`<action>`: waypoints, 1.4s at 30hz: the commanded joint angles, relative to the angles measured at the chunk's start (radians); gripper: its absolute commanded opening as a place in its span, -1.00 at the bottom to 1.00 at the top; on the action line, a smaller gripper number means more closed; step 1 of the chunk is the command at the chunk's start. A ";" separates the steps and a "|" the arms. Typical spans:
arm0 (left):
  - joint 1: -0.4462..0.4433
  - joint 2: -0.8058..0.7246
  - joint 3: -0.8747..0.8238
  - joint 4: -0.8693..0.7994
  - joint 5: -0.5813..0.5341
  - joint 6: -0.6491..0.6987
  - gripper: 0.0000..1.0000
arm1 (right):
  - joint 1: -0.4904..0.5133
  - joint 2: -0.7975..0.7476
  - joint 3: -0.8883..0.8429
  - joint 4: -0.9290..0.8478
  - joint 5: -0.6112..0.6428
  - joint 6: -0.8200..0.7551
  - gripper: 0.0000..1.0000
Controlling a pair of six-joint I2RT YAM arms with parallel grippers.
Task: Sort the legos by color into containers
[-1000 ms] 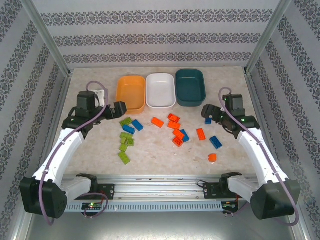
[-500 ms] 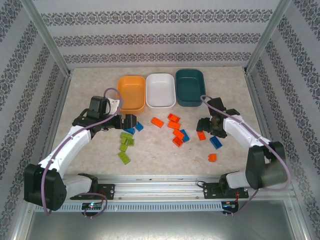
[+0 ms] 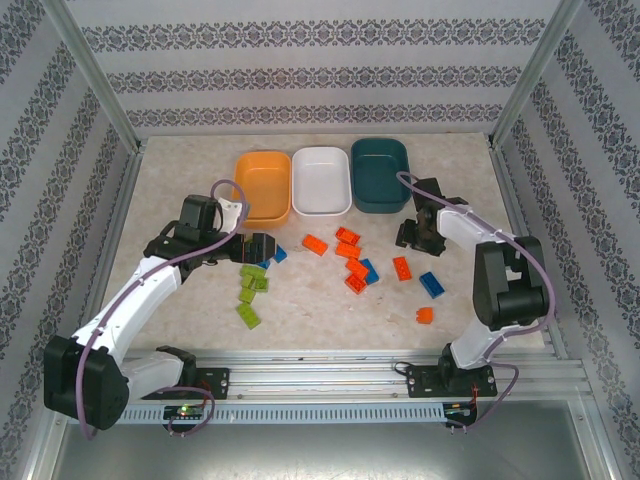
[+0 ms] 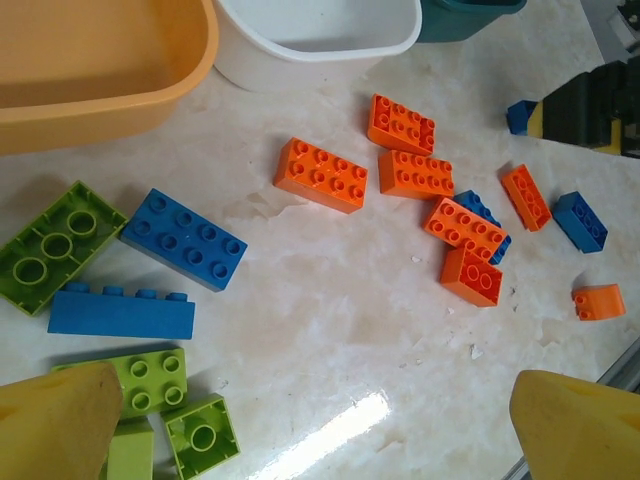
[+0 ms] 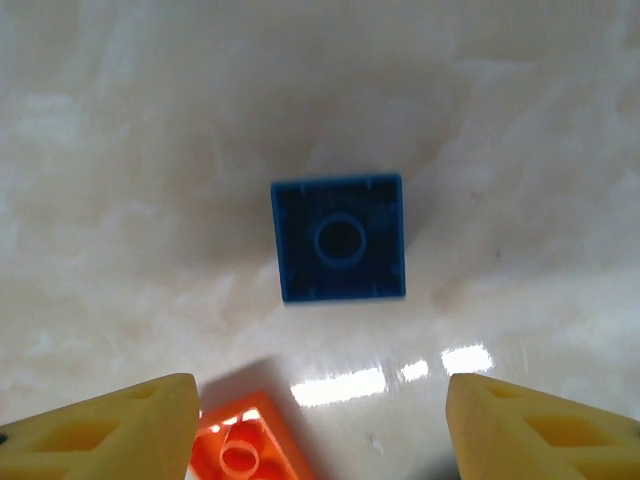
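Observation:
Three tubs stand in a row at the back: orange (image 3: 262,187), white (image 3: 321,181) and dark teal (image 3: 381,175). Lime green bricks (image 3: 252,285) lie left of centre, orange bricks (image 3: 350,250) and blue ones (image 3: 432,284) in the middle and right. My left gripper (image 3: 262,246) (image 4: 320,440) is open above bare table, with green bricks (image 4: 150,380) and two blue bricks (image 4: 184,238) by its left finger. My right gripper (image 3: 412,236) (image 5: 320,435) is open, pointing down, just short of a small upside-down blue brick (image 5: 338,238). An orange brick (image 5: 245,450) lies by its left finger.
Patterned walls and metal posts enclose the marble table (image 3: 320,320). A metal rail (image 3: 320,375) runs along the near edge. A lone orange brick (image 3: 425,315) lies at the front right. The right gripper's dark body (image 4: 590,105) shows at the far right of the left wrist view.
The left gripper has come forward and right to the green and blue bricks. The right arm has folded, its elbow swinging inward, and its gripper now points down over the small blue brick.

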 commanded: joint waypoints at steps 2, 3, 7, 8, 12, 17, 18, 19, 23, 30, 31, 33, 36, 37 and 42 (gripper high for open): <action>-0.016 -0.017 -0.012 -0.027 -0.025 0.033 1.00 | -0.006 0.036 0.043 0.002 0.018 -0.006 0.24; -0.015 -0.017 -0.013 -0.028 -0.024 0.033 1.00 | -0.006 0.040 0.046 0.003 0.020 -0.007 0.24; -0.018 -0.017 -0.013 -0.028 -0.024 0.033 1.00 | -0.011 0.064 0.060 0.004 0.020 -0.014 0.20; -0.017 -0.017 -0.013 -0.028 -0.023 0.033 1.00 | -0.016 0.071 0.067 0.005 0.019 -0.016 0.18; -0.020 -0.016 -0.016 -0.026 -0.021 0.033 1.00 | -0.031 0.096 0.075 0.006 0.008 -0.020 0.11; -0.029 -0.002 -0.016 -0.022 0.003 0.035 1.00 | -0.042 0.113 0.083 0.010 0.004 -0.023 0.09; -0.032 0.005 -0.016 -0.021 0.014 0.035 1.00 | -0.042 0.115 0.084 0.010 0.009 -0.024 0.09; -0.033 0.010 -0.015 -0.021 0.022 0.035 1.00 | -0.044 0.117 0.087 0.009 0.011 -0.026 0.09; -0.056 0.028 -0.010 -0.027 0.039 0.042 1.00 | -0.048 0.134 0.097 0.010 0.011 -0.028 0.07; -0.078 0.027 -0.007 -0.037 0.021 0.053 1.00 | -0.051 0.161 0.127 0.000 0.020 -0.038 0.00; -0.078 0.025 -0.008 -0.037 0.021 0.053 1.00 | -0.051 0.164 0.131 -0.001 0.021 -0.039 -0.01; -0.082 0.026 -0.008 -0.038 0.019 0.055 1.00 | -0.052 0.172 0.140 -0.006 0.025 -0.040 -0.01; -0.085 0.028 -0.006 -0.041 0.017 0.056 1.00 | -0.053 0.182 0.148 -0.006 0.018 -0.041 -0.02; -0.086 0.028 -0.007 -0.043 0.015 0.058 1.00 | -0.052 0.184 0.148 -0.006 0.015 -0.040 -0.02; -0.092 0.029 -0.003 -0.047 0.011 0.060 1.00 | -0.051 0.191 0.146 -0.004 0.009 -0.039 -0.16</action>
